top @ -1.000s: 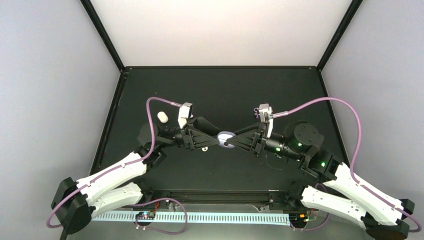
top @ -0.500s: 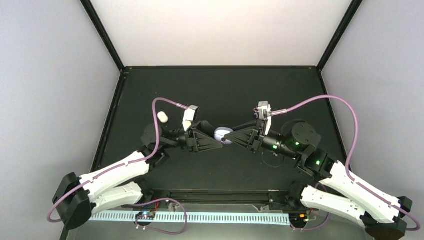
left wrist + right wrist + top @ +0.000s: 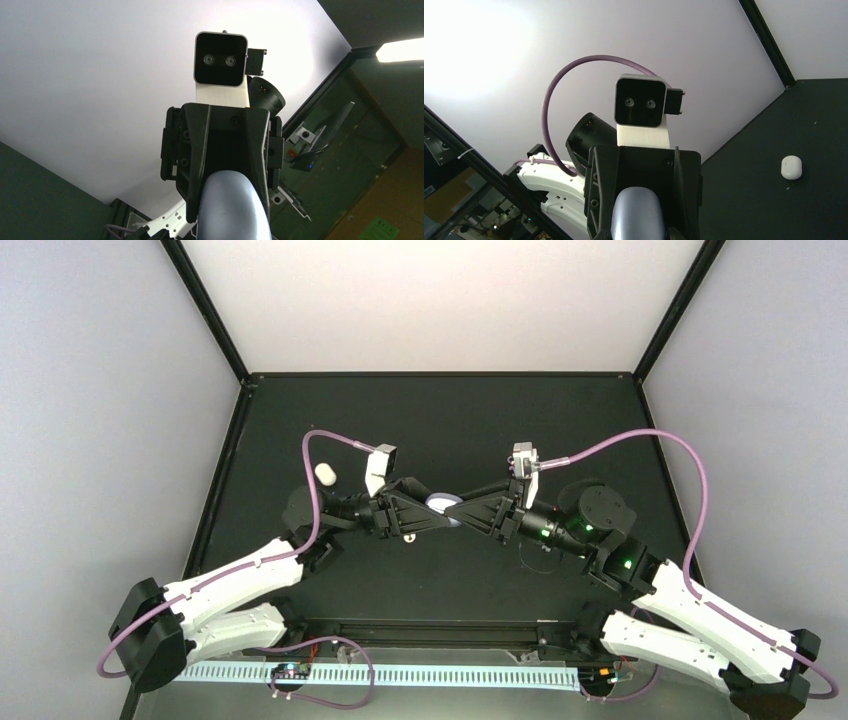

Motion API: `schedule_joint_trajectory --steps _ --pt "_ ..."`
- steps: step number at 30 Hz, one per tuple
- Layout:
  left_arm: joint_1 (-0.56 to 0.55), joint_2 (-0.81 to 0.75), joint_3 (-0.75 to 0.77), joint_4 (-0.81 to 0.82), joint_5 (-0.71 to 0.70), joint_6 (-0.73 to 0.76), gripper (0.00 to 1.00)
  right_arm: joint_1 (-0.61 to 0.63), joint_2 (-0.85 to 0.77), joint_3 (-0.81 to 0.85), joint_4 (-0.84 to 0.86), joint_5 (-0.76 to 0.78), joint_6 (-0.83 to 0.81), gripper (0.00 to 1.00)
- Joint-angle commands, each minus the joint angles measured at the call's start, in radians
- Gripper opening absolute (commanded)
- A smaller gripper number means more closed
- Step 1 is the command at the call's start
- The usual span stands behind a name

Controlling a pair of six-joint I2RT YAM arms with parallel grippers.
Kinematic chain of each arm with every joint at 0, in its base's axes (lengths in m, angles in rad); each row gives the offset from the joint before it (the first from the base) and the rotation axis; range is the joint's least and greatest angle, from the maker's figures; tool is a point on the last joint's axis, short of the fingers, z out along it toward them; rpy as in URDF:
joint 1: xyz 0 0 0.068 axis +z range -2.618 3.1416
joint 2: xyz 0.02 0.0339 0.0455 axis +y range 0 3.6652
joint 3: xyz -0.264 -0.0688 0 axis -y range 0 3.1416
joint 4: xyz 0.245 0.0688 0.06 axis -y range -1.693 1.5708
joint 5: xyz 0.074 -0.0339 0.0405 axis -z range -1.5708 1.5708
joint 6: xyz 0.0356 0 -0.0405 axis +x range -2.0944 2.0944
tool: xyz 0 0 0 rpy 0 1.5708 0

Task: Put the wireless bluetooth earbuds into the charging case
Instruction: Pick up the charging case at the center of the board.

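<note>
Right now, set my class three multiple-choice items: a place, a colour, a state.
1. Where is the small white object? A left of the left gripper; B right of the right gripper; C between the grippers.
2. What colour are the cables? A green; B purple; C orange.
3. How do the left gripper and the right gripper stand? A far apart; B tip to tip at the lilac case; C folded back.
Key: A, it lies past the left gripper; B, both loops are purple; B, both tips meet at the case.

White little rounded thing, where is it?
Top view: the small white rounded object lies alone on the black table's left side, just left of the left arm's white wrist camera.
</note>
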Motion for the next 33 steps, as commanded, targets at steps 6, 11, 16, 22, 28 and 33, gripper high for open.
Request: schedule_joint_trajectory --steps 6,11,16,22,28,33 --pt "-0.005 -0.021 0.042 -0.018 -0.054 0.039 0.36 0.003 -0.007 -0.01 0.043 0.011 0.02 0.09" --pt "-0.005 -0.026 0.044 -0.021 -0.055 0.043 0.25 0.003 -0.005 -0.013 0.044 0.01 0.021 0.09" --pt "-0.005 -0.031 0.043 -0.02 -0.053 0.047 0.1 0.004 -0.007 -0.015 0.047 0.007 0.025 0.1" --pt "-0.005 -0.045 0.039 -0.027 -0.06 0.06 0.02 0.003 -0.029 -0.024 0.039 0.009 0.019 0.21" --pt "-0.005 -0.098 0.013 -0.045 -0.078 0.148 0.01 0.003 -0.051 0.049 -0.111 0.038 -0.065 0.67" --pt "-0.006 -0.164 -0.01 -0.129 -0.049 0.361 0.02 0.003 -0.016 0.154 -0.301 0.042 -0.197 0.76"
